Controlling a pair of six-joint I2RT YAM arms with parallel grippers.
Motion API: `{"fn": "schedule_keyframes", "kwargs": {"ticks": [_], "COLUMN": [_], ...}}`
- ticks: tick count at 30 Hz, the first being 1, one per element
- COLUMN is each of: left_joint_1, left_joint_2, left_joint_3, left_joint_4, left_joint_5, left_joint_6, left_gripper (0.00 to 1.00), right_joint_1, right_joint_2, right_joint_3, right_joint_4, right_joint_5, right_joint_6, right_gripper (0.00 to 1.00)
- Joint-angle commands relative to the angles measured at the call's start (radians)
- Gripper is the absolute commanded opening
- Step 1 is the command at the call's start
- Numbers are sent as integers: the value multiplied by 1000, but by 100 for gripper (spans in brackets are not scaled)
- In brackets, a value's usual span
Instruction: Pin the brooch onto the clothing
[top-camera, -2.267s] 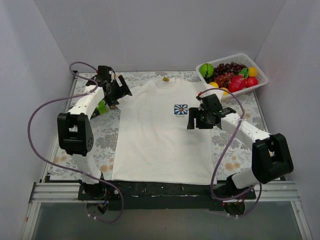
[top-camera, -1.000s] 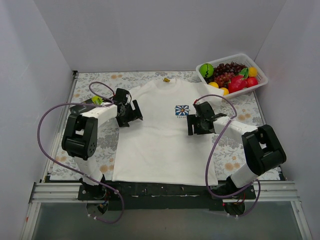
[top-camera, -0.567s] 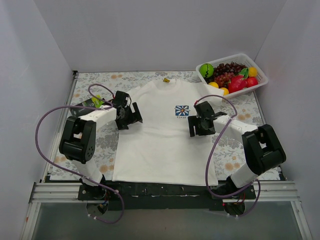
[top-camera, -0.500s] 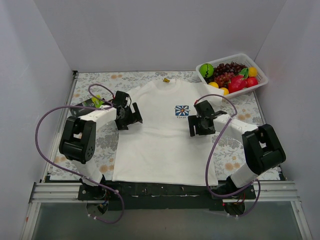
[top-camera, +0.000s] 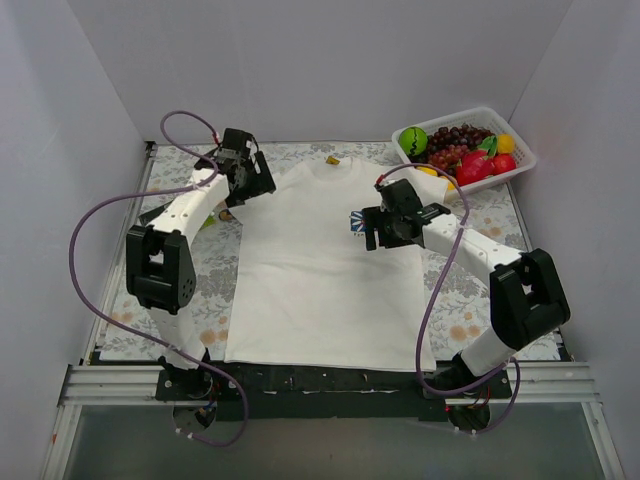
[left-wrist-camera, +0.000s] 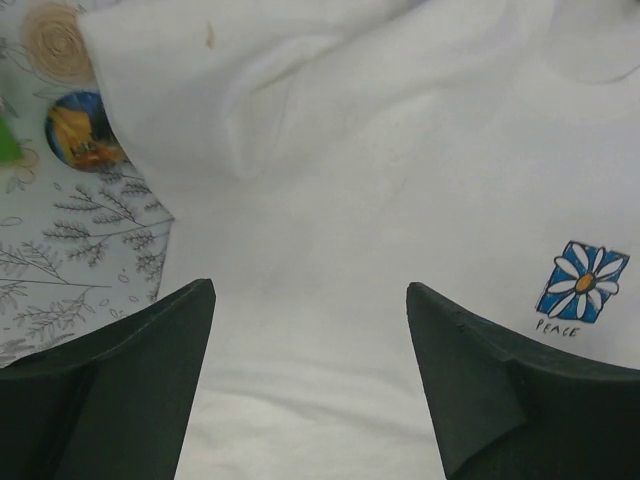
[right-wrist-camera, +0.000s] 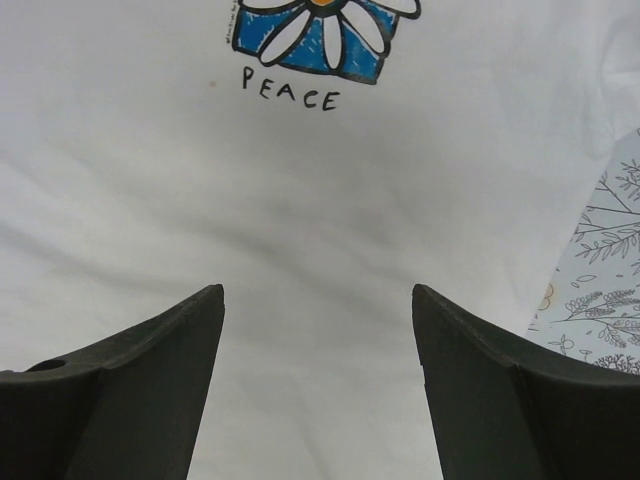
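Observation:
The clothing, a white T-shirt (top-camera: 320, 290), lies flat on the table with its neck at the far side. Its blue flower print (left-wrist-camera: 583, 281) also shows at the top of the right wrist view (right-wrist-camera: 320, 30). The brooch (left-wrist-camera: 82, 130), a small round disc, rests on the tablecloth right at the edge of the left sleeve. My left gripper (top-camera: 250, 180) hovers open above the left shoulder and sleeve, and in its wrist view (left-wrist-camera: 310, 290) only white cloth lies between its fingers. My right gripper (top-camera: 375, 228) stands open just below the print, nothing but shirt between its fingers in its wrist view (right-wrist-camera: 317, 290).
A white basket (top-camera: 520, 160) of toy fruit stands at the far right corner. A green object (left-wrist-camera: 5, 145) lies left of the brooch. The floral tablecloth (top-camera: 470, 300) shows on both sides of the shirt. White walls close in three sides.
My left gripper has swung from the shirt's left side toward the far left, over the sleeve and shoulder. My right gripper has shifted a little up and left, toward the print.

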Motion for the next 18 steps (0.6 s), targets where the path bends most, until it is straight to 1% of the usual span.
{"fn": "schedule_keyframes", "kwargs": {"ticks": [1, 2, 3, 4, 6, 11, 13, 18], "left_joint_1": [52, 55, 62, 65, 81, 118, 139, 165], "left_joint_2": [69, 84, 112, 127, 165, 244, 261, 305], "left_joint_3": [151, 171, 215, 236, 277, 332, 319, 322], "left_joint_4": [-119, -133, -159, -174, -193, -232, -219, -171], "left_joint_5": [-99, -125, -139, -150, -176, -202, -213, -171], "left_joint_6": [37, 40, 51, 52, 68, 79, 80, 83], "left_gripper": [74, 69, 66, 61, 54, 49, 48, 43], "right_joint_1": [22, 23, 25, 26, 29, 29, 29, 31], "right_joint_2": [18, 18, 18, 15, 15, 12, 3, -3], "right_joint_3": [40, 37, 36, 30, 25, 5, -7, -35], "right_joint_4": [-8, -5, -1, 4, 16, 18, 27, 46], "right_joint_5": [-19, -24, -28, -33, -42, -42, -38, -54], "right_joint_6": [-3, 0, 1, 1, 3, -3, -5, -6], "right_gripper": [83, 83, 83, 82, 83, 82, 82, 82]}}
